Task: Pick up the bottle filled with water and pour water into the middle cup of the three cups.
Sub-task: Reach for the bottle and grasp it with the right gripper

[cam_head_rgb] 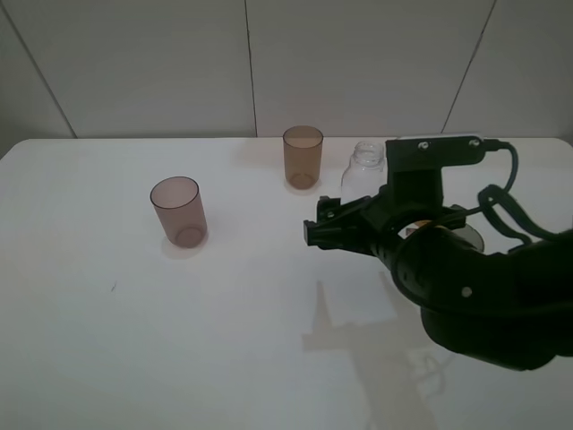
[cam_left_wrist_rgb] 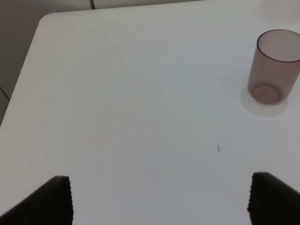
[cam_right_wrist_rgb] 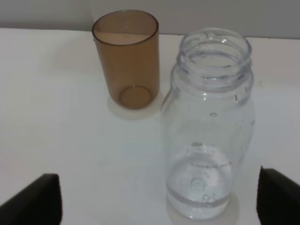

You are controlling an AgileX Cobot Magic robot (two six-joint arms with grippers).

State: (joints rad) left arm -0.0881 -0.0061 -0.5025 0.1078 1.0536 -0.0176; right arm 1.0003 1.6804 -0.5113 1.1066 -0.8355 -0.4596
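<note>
One white worktop (cam_head_rgb: 107, 358) with rounded corners fills every view. It is smooth and faintly glossy, with a tiny dark speck (cam_head_rgb: 113, 287) on its left part and soft shadows under the arm. Behind it rises a pale wall (cam_head_rgb: 134, 63) of large flat panels divided by thin dark seams.

On the left half stands a mauve-pink translucent plastic tumbler (cam_head_rgb: 177, 211), upright and empty. Well apart from it, nearer the wall, an amber-brown translucent straight-sided plastic tumbler (cam_head_rgb: 303, 157) also stands upright and looks empty. Just beside the amber tumbler, with a narrow gap in the high view, stands the small clear plastic bottle (cam_head_rgb: 363, 170). It is uncapped, with a wide threaded neck, and a shallow layer of water lies in its base.

The black right arm (cam_head_rgb: 483, 296) comes in from the right edge and bends toward the middle. A camera block sits on its wrist, and a cable loops off behind it. The right claw (cam_right_wrist_rgb: 159, 190) is held low, facing the bottle and the amber tumbler beyond. Its dark fingers (cam_right_wrist_rgb: 44, 199) are spread wide to either side and grip nothing. The bottle stands ahead between them, untouched.

The left claw (cam_left_wrist_rgb: 164, 199) hangs over bare worktop, fingers wide apart and empty, with the mauve tumbler ahead and off to one side.
</note>
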